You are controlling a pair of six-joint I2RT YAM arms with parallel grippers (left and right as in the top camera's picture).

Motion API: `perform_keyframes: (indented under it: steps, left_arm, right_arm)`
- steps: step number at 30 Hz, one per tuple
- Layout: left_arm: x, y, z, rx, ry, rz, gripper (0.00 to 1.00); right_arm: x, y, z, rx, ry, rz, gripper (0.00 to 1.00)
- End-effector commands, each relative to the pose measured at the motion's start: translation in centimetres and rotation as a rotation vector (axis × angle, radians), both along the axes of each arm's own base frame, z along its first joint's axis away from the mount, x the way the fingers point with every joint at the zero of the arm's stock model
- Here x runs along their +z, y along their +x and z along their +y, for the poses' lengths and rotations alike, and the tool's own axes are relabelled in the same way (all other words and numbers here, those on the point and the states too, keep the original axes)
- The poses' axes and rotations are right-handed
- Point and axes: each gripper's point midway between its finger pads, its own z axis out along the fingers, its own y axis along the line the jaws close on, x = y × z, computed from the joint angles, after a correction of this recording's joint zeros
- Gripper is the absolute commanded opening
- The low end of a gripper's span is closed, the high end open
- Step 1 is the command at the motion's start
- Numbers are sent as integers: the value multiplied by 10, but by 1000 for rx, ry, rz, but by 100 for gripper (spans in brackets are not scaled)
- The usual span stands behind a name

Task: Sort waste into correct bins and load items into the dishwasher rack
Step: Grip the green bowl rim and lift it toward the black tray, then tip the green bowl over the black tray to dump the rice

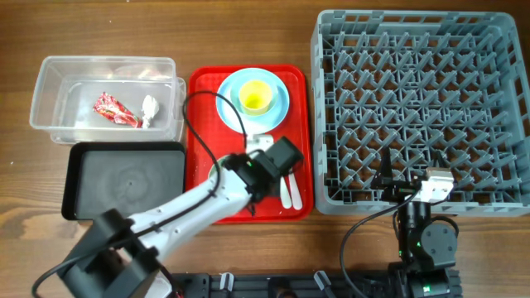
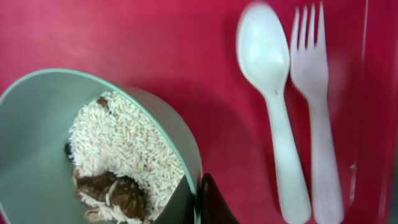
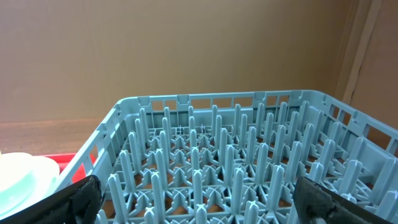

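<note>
Wood table (image 1: pixel 108 25): mid-brown, matte, grain running left to right, darker streaks, small dark knot mark near left edge. Fills whole overhead view.

Right wrist view: plain flat brown wall (image 3: pixel 186 43) behind table, uniform tone, unmarked. At its far right, paler slanted upright strip (image 3: pixel 364 56); panel edge or seam, cannot tell which. Darker brown surface beyond strip.

Light: even, diffuse, from above. Shadows on tabletop soft and short. Warm colour cast overall.

1 plate (image 1: pixel 230 103), 1 cup (image 1: pixel 257 98), 1 green bowl (image 2: pixel 37 155), 1 spoon (image 2: pixel 273 112), 1 fork (image 2: pixel 317 118).
</note>
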Motion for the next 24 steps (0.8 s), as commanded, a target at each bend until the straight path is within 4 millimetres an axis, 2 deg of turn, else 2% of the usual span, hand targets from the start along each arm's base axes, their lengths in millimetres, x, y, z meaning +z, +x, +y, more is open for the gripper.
perform_keyframes:
  steps: [1, 6, 11, 16, 24]
  left_arm:
    - [58, 33, 19, 58, -82, -101, 4]
    - [102, 51, 61, 151, -228, -125, 4]
    - [125, 60, 122, 309, -398, -112, 4]
    - [122, 54, 173, 437, -494, -60, 4]
    - [109, 56, 217, 594, -700, -97, 4]
  right_arm:
    - [2, -1, -2, -12, 13, -10, 100]
    - [2, -1, -2, -12, 13, -10, 100]
    - [2, -1, -2, -12, 13, -10, 100]
    - [2, -1, -2, -12, 13, -10, 100]
    - [2, -1, -2, -13, 13, -10, 100]
